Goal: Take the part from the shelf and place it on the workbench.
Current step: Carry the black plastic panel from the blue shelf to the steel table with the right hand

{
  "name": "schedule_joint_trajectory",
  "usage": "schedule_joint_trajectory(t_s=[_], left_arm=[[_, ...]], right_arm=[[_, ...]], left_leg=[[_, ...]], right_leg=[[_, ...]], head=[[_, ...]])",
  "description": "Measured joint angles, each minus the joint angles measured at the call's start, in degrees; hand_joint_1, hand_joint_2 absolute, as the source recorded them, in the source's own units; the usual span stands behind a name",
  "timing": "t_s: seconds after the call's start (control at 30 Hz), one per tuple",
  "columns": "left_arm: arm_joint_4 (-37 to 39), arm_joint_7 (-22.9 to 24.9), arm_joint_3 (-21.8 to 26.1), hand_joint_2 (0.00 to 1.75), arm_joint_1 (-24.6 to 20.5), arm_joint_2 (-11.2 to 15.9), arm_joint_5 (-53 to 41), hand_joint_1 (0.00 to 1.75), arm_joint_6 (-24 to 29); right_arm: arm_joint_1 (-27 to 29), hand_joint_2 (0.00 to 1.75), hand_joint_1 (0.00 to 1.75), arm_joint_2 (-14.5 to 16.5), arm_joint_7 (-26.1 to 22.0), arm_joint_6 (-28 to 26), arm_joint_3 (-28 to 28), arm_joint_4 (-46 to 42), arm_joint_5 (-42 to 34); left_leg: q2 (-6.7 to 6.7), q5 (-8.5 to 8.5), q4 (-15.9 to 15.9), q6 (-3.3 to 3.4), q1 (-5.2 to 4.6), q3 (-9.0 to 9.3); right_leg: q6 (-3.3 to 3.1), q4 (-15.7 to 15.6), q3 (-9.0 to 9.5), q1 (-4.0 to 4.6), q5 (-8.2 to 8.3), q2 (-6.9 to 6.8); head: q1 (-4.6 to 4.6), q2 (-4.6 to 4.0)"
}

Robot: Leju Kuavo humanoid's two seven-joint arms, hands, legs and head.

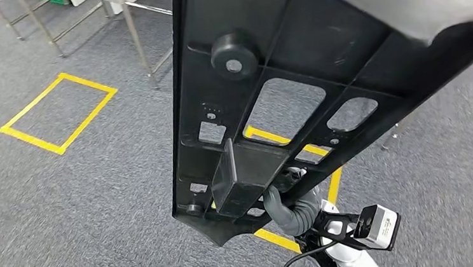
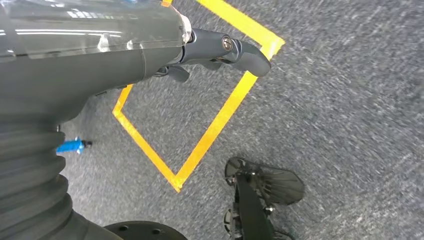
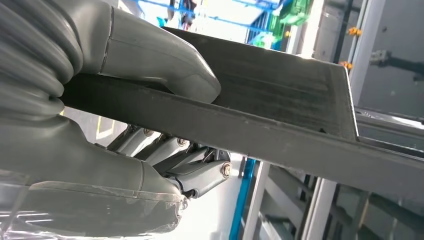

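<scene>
The black moulded panel [image 1: 294,90], the part itself, is off the shelf and carried high over grey carpet [image 1: 99,202], its long axis running from about seven o'clock up to one o'clock in the head view; the right hand [image 3: 150,120] clamps its lower edge, thumb on one face, fingers [image 3: 200,172] curled beneath; the left hand [image 2: 220,50] hangs by the floor, fingers nearly straight with nothing held, though blur leaves that uncertain; metal worktop legs [image 1: 137,39] stand at eleven o'clock, probably the destination.

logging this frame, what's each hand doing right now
Left hand: holds nothing, fingers extended.
Right hand: grips the black part.
</scene>
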Motion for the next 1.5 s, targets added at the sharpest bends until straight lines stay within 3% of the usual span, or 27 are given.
schedule_joint_trajectory(t_s=[0.03, 0.1, 0.2, 0.23, 0.27, 0.3, 0.33, 0.4, 0.47, 0.53, 0.57, 0.63, 0.7, 0.77, 0.8, 0.83, 0.9, 0.97, 1.0, 1.07, 1.13, 1.2, 1.23, 1.3, 1.33, 1.43, 1.5], left_arm=[[0.0, 0.0, 0.0, 1.75, -0.1, 0.0, 0.0, 0.00, -0.2], [0.0, -0.1, 0.0, 1.75, -0.2, 0.0, -0.1, 0.00, -0.6], [0.0, -0.2, 0.0, 1.75, -0.1, -0.1, -0.1, 0.00, -1.2], [0.0, -0.3, 0.0, 1.75, 0.0, -0.1, -0.1, 0.00, -1.4], [0.0, -0.3, 0.0, 1.75, 0.1, -0.1, -0.1, 0.00, -1.5], [0.0, -0.4, 0.0, 1.75, 0.2, -0.1, -0.1, 0.00, -1.5], [0.0, -0.4, 0.0, 1.75, 0.3, -0.1, -0.1, 0.00, -1.6], [0.0, -0.5, 0.0, 1.75, 0.4, -0.1, -0.1, 0.00, -1.4], [0.0, -0.4, 0.0, 1.75, 0.3, -0.1, -0.2, 0.00, -1.0], [0.0, -0.1, 0.0, 1.75, 0.0, -0.1, -0.2, 0.00, -0.6], [0.0, 0.0, 0.0, 1.75, 0.0, -0.1, -0.2, 0.00, -0.5], [0.0, 0.1, 0.0, 1.75, 0.0, -0.1, -0.3, 0.00, -0.4], [0.0, 0.2, 0.0, 1.75, 0.2, -0.1, -0.3, 0.00, -0.2], [0.0, 0.2, 0.0, 1.75, 0.4, -0.1, -0.3, 0.00, 0.0], [0.0, 0.2, 0.0, 1.75, 0.4, -0.1, -0.3, 0.00, 0.0], [0.0, 0.2, 0.0, 1.75, 0.3, -0.1, -0.3, 0.00, 0.0], [0.0, 0.3, 0.0, 1.75, 0.2, -0.1, -0.4, 0.00, -0.1], [0.0, 0.2, 0.0, 1.75, 0.2, -0.2, -0.4, 0.00, -0.3], [0.0, 0.2, 0.0, 1.75, 0.2, -0.2, -0.5, 0.00, -0.4], [0.0, 0.2, -0.1, 1.75, 0.0, -0.2, -0.6, 0.00, -0.6], [0.0, 0.1, -0.1, 1.75, -0.1, -0.2, -0.6, 0.00, -0.8], [0.0, 0.1, -0.1, 1.75, 0.1, -0.2, -0.7, 0.00, -0.9], [0.0, 0.1, -0.1, 1.75, 0.1, -0.1, -0.7, 0.00, -1.0], [0.0, 0.1, -0.1, 1.75, 0.3, -0.1, -0.8, 0.00, -1.2], [0.0, 0.1, -0.1, 1.75, 0.3, -0.1, -0.9, 0.00, -1.3], [0.0, -0.1, -0.2, 1.75, 0.3, 0.0, -1.0, 0.00, -1.5], [0.0, -0.2, -0.2, 1.75, 0.2, 0.1, -1.1, 0.00, -1.5]], right_arm=[[0.0, 1.75, 1.75, 0.0, 0.0, 0.1, 0.0, 0.0, 0.0], [-0.1, 1.75, 1.75, 0.0, 0.0, 0.2, 0.0, -0.1, 0.0], [-0.4, 1.75, 1.75, 0.1, 0.0, 0.2, 0.0, -0.1, 0.0], [-0.3, 1.75, 1.75, 0.1, 0.0, 0.2, 0.0, -0.1, 0.0], [-0.3, 1.75, 1.75, 0.1, 0.0, 0.2, 0.0, -0.1, 0.0], [-0.2, 1.75, 1.75, 0.1, 0.0, 0.3, 0.0, -0.1, 0.0], [-0.2, 1.75, 1.75, 0.1, 0.0, 0.3, 0.0, -0.1, 0.0], [-0.2, 1.75, 1.75, 0.1, 0.0, 0.3, 0.0, -0.1, 0.0], [-0.2, 1.75, 1.75, 0.1, 0.0, 0.3, 0.0, -0.1, 0.0], [-0.1, 1.75, 1.75, 0.1, 0.0, 0.3, 0.0, -0.2, 0.0], [-0.1, 1.75, 1.75, 0.1, 0.0, 0.3, -0.1, -0.2, 0.0], [-0.1, 1.75, 1.75, 0.0, 0.0, 0.3, -0.1, -0.3, 0.0], [0.0, 1.75, 1.75, 0.0, 0.0, 0.2, -0.1, -0.3, 0.0], [0.4, 1.75, 1.75, 0.0, 0.0, 0.2, -0.1, -0.3, 0.0], [0.5, 1.75, 1.75, 0.0, 0.0, 0.2, -0.1, -0.3, 0.0], [0.6, 1.75, 1.75, 0.0, 0.0, 0.2, -0.1, -0.3, 0.0], [0.6, 1.75, 1.75, 0.0, 0.0, 0.3, -0.1, -0.3, 0.0], [0.6, 1.75, 1.75, 0.0, 0.0, 0.4, -0.2, -0.3, -0.1], [0.6, 1.75, 1.75, 0.0, 0.0, 0.5, -0.3, -0.3, -0.1], [0.7, 1.75, 1.75, 0.0, 0.0, 0.7, -0.6, -0.4, -0.2], [0.7, 1.75, 1.75, 0.0, 0.0, 0.7, -0.9, -0.4, -0.2], [0.7, 1.75, 1.75, 0.2, -0.1, 0.5, -1.0, -0.4, -0.3], [0.8, 1.75, 1.75, 0.2, 0.0, 0.4, -1.0, -0.3, -0.2], [1.1, 1.75, 1.75, 0.2, 0.0, 0.2, -1.1, -0.2, -0.1], [1.3, 1.75, 1.75, 0.2, 0.0, 0.2, -1.2, -0.2, 0.0], [1.3, 1.75, 1.75, 0.2, 0.0, 0.1, -1.4, -0.2, 0.0], [1.3, 1.75, 1.75, 0.2, 0.0, 0.1, -1.5, -0.2, 0.0]], left_leg=[[0.44, -0.17, 0.0, -0.33, 0.07, 0.14], [-0.94, -1.40, 1.4, -0.91, 0.32, -0.13], [-4.85, -6.22, 11.3, -1.39, 0.62, -4.71], [-5.20, -7.29, 14.7, -1.49, 0.64, -6.57], [-5.36, -7.28, 16.5, -1.55, 0.64, -7.76], [-5.47, -6.15, 16.1, -1.55, 0.65, -7.97], [-5.77, -4.00, 13.4, -1.48, 0.70, -7.06], [-7.81, 0.14, 5.5, -1.19, 0.90, -3.94], [-9.50, 1.33, 1.3, -0.74, 0.95, -2.16], [-8.97, 1.20, 0.8, -0.12, 0.88, -1.95], [-8.35, 1.36, 0.6, 0.28, 0.92, -1.86], [-7.01, 1.64, 0.1, 1.08, 1.05, -1.70], [-5.61, 1.60, 0.0, 1.53, 0.86, -1.72], [-4.19, 1.50, 0.0, 1.57, 0.75, -1.75], [-3.48, 1.43, 0.1, 1.50, 0.75, -1.72], [-2.84, 1.34, 0.1, 1.38, 0.75, -1.62], [-1.68, 1.06, 0.1, 0.97, 0.64, -1.26], [-0.74, 0.75, 0.1, 0.34, 0.41, -0.90], [-0.26, 0.65, 0.1, 0.00, 0.31, -0.75], [0.48, 0.40, 0.1, -0.72, 0.44, -0.49], [-1.29, -1.21, 2.2, -1.26, 0.68, -1.22], [-4.14, -4.68, 8.7, -1.52, 0.82, -4.22], [-4.86, -6.36, 12.8, -1.58, 0.83, -6.31], [-5.40, -7.05, 17.3, -1.60, 0.84, -9.02], [-5.46, -5.71, 16.4, -1.51, 0.84, -8.93], [-5.88, 0.47, 5.3, -0.86, 0.76, -4.35], [-6.26, 1.65, 1.1, -0.22, 0.53, -2.62]], right_leg=[[-0.35, -0.1, 0.06, -0.08, 0.08, 0.71], [-1.08, -0.7, 0.40, -0.36, 0.32, 1.85], [-1.79, -1.0, 0.64, -0.50, 0.50, 3.55], [-1.83, -1.0, 0.65, -0.44, 0.50, 4.27], [-1.85, -0.9, 0.68, -0.39, 0.50, 5.09], [-1.82, -0.8, 0.73, -0.38, 0.47, 5.93], [-1.74, -0.7, 0.82, -0.40, 0.42, 6.78], [-1.37, -0.3, 0.81, -0.36, 0.20, 8.21], [-0.71, -0.1, 0.43, -0.37, 0.16, 9.38], [0.05, -0.1, 0.06, -0.50, 0.39, 10.43], [0.33, 0.0, -0.06, -0.51, 0.30, 10.03], [0.73, 2.8, -1.41, -0.35, -1.53, 7.14], [1.03, 9.9, -4.85, -0.49, -5.25, 4.15], [1.36, 16.0, -7.83, -0.80, -7.28, 3.58], [1.46, 16.1, -7.86, -0.91, -6.72, 3.43], [1.49, 13.8, -6.63, -0.99, -5.23, 3.12], [1.22, 5.6, -2.16, -0.83, -1.80, 0.98], [0.60, 0.5, 0.48, -0.44, -0.42, -0.73], [0.25, -0.1, 0.65, -0.21, -0.51, -0.78], [-0.44, -0.3, 0.57, -0.24, -0.31, 0.49], [-1.19, -0.6, 0.76, -0.55, -0.05, 1.53], [-1.78, -0.8, 0.85, -0.60, 0.04, 2.37], [-1.97, -0.8, 0.85, -0.49, 0.01, 2.80], [-2.10, -0.7, 0.98, -0.31, -0.06, 3.77], [-2.07, -0.7, 1.11, -0.26, -0.14, 4.19], [-1.61, -0.4, 1.50, -0.15, -0.59, 5.01], [-1.03, -0.2, 1.35, -0.04, -0.77, 5.24]], head=[[0.00, 0.00], [0.00, 0.00], [0.00, 0.00], [0.00, 0.00], [0.00, 0.00], [0.00, 0.00], [0.00, 0.00], [0.00, 0.00], [0.00, 0.00], [0.00, 0.00], [0.00, 0.00], [0.01, 0.00], [0.01, 0.00], [0.01, 0.00], [0.01, 0.00], [0.01, 0.00], [0.01, 0.00], [0.01, 0.00], [0.01, 0.00], [0.00, 0.00], [0.00, 0.00], [0.00, 0.00], [0.00, 0.00], [0.00, 0.00], [0.00, 0.00], [0.00, 0.00], [0.00, 0.00]])
